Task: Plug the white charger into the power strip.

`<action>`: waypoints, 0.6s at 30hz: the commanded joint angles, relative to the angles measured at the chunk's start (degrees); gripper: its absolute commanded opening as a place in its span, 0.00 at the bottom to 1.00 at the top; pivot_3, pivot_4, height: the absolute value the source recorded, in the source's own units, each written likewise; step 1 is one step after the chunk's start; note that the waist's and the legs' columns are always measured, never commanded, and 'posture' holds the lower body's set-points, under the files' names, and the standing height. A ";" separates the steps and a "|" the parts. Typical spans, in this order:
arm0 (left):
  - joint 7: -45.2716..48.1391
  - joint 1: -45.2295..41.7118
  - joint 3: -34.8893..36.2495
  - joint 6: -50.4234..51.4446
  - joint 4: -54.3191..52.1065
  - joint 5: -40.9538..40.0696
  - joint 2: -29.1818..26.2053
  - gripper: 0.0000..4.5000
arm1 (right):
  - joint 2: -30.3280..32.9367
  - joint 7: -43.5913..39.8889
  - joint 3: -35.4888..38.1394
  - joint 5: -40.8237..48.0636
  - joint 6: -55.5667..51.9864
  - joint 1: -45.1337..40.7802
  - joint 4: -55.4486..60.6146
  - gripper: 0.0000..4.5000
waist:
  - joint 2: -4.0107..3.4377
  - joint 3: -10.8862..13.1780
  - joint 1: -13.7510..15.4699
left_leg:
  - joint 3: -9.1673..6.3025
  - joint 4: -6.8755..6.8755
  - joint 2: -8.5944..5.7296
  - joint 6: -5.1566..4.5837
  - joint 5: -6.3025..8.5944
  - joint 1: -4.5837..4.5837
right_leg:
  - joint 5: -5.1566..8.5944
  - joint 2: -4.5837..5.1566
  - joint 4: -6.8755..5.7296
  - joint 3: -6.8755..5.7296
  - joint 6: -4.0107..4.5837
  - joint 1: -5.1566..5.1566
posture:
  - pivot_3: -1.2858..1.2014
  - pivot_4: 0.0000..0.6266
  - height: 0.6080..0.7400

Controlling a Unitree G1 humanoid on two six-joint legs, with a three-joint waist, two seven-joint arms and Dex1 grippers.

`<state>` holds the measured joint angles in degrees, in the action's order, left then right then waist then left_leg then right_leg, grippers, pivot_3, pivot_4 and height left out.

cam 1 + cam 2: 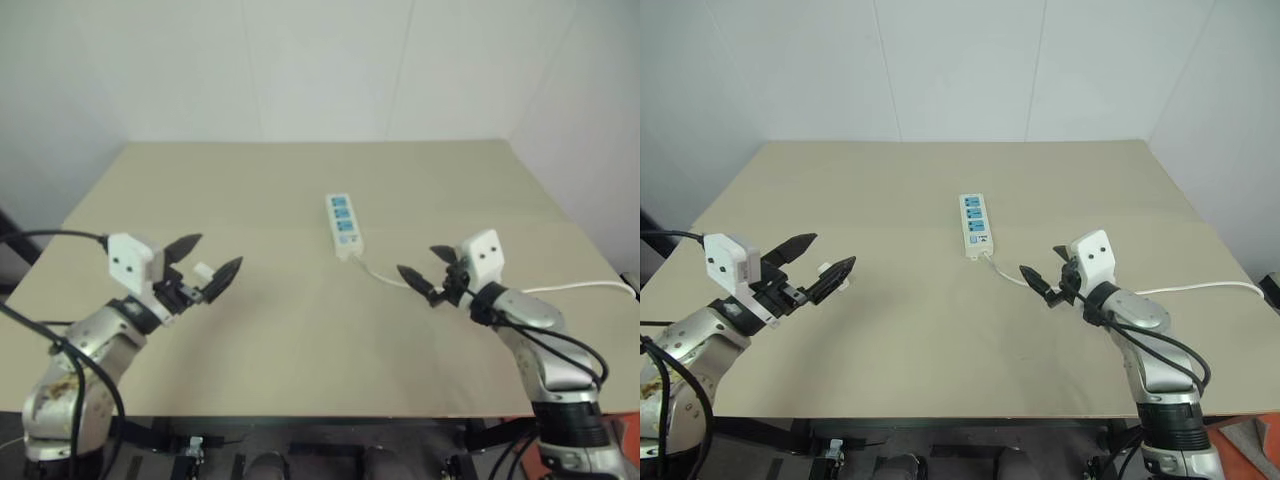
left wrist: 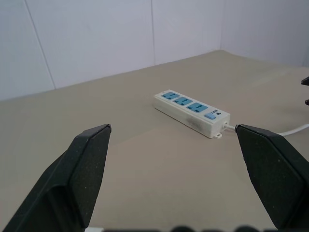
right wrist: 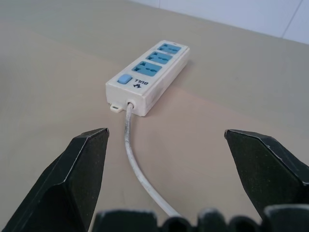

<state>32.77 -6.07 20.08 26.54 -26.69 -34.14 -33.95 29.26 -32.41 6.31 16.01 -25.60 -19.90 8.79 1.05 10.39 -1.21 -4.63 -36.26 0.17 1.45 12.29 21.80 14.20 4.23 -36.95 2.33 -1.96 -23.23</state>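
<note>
Not yet started: both grippers, left (image 1: 203, 267) and right (image 1: 428, 271), spread wide and empty; white charger (image 1: 203, 270) at 9 o'clock from unoccupied power strip (image 1: 344, 224).

1. one power strip (image 1: 343, 225) on the bench (image 1: 250, 190), with three blue sockets and one blue switch.
2. one thin white cable (image 1: 580, 288) from the strip.
3. one small white charger (image 1: 203, 270).
4. two hands: left hand (image 1: 205, 262), right hand (image 1: 428, 270).
</note>
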 commanded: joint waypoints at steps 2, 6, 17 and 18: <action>1.18 -0.31 1.99 -0.12 -1.62 -1.90 -1.66 1.00 | 1.72 -0.32 1.63 0.57 0.05 -1.31 2.21 1.00 | 0.00 0.00 0.02 | 0.00 0.00 0.00 0.00 0.00 0.00 | 0.00 0.00 0.00 0.00 0.00 0.01 | 0.52 0.24 1.00; 1.48 -0.08 2.14 -0.24 -1.09 -2.17 -2.22 1.00 | 2.33 -0.92 1.29 0.65 0.84 -0.97 1.98 1.00 | 0.00 0.00 0.01 | 0.00 0.00 0.00 0.00 0.00 0.00 | 0.00 0.01 0.01 0.00 0.00 0.00 | 0.52 0.24 1.00; 1.37 0.14 1.86 -0.35 -1.17 -2.36 -2.46 1.00 | -0.33 1.31 -1.93 -0.95 -2.62 -3.49 -1.05 1.00 | 0.02 -0.01 -0.25 | 0.01 -0.01 0.00 0.00 0.00 -0.02 | -0.01 0.00 0.00 0.01 0.01 0.01 | 0.52 0.24 1.00; 1.36 0.10 1.81 -0.37 -1.16 -2.34 -2.46 1.00 | -1.42 2.35 -3.12 -1.73 -3.06 -4.18 -1.85 1.00 | 0.03 -0.02 -0.43 | 0.01 -0.01 0.00 0.00 0.00 -0.03 | -0.01 -0.01 -0.01 0.02 0.01 0.01 | 0.52 0.24 1.00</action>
<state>34.03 -5.80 20.88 26.55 -26.57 -36.04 -35.65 28.63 -31.60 4.45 14.92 -27.89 -22.83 6.73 1.08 10.38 -1.64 -4.62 -36.27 0.18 1.45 12.29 21.74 14.18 4.21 -36.98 2.35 -1.94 -23.22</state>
